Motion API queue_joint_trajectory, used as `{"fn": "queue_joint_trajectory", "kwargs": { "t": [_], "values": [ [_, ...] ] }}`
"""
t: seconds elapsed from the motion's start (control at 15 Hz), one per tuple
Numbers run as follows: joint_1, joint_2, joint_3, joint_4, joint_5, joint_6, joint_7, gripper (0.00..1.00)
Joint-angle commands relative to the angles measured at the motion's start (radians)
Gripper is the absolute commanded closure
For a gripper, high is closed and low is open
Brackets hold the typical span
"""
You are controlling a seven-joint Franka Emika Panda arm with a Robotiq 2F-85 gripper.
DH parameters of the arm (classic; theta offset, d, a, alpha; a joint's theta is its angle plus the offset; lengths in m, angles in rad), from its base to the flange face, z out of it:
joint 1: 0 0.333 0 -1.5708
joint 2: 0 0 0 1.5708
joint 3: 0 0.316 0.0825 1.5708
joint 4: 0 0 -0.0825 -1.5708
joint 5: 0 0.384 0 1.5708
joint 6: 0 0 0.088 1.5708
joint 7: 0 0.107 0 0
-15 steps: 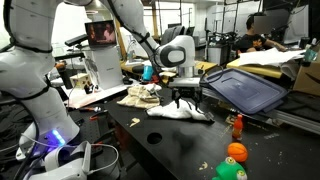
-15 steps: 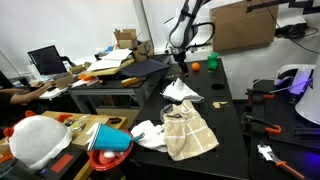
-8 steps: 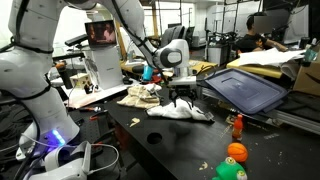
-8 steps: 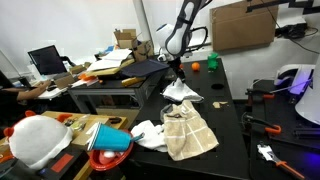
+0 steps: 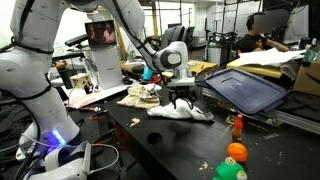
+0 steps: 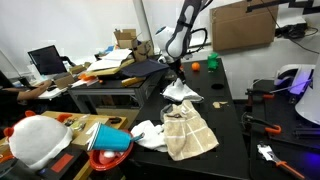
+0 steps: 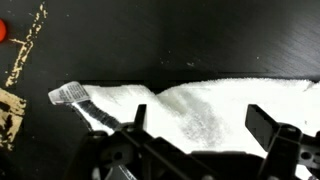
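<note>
The white cloth (image 7: pixel 205 105) lies rumpled, with a raised peak, on the black desk (image 7: pixel 150 40). One thin corner (image 7: pixel 72 94) trails off to the side in the wrist view. My end effector (image 5: pixel 181 103) hangs right over the cloth with its fingers wide apart and nothing between them. In the wrist view the two fingers (image 7: pixel 262 125) stand on either side of the cloth's raised middle. I cannot tell whether the tips are touching the fabric or are just above it.

I judge this to be the lining-up step before a grasp: I am over the cloth but have not gripped it. The next move calls for a short, straight descent until the tips press into the fabric. The fingers should then close on a fold thick enough to hold, without scraping the desk.

In an exterior view a tan towel (image 6: pixel 188 132) lies near the cloth and a dark tray (image 6: pixel 140 70) sits beyond it. An orange ball (image 5: pixel 236 152) rests well apart, toward the desk's edge.
</note>
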Motion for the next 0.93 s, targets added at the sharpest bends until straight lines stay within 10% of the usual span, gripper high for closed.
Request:
{"fn": "queue_joint_trajectory", "kwargs": {
  "t": [0.0, 0.33, 0.87],
  "values": [
    [-0.031, -0.004, 0.033, 0.002, 0.05, -0.009, -0.006, 0.0],
    [-0.045, -0.004, 0.069, 0.005, 0.108, -0.004, -0.016, 0.0],
    [-0.026, -0.019, 0.06, 0.006, 0.105, -0.068, 0.021, 0.71]
  ]
}}
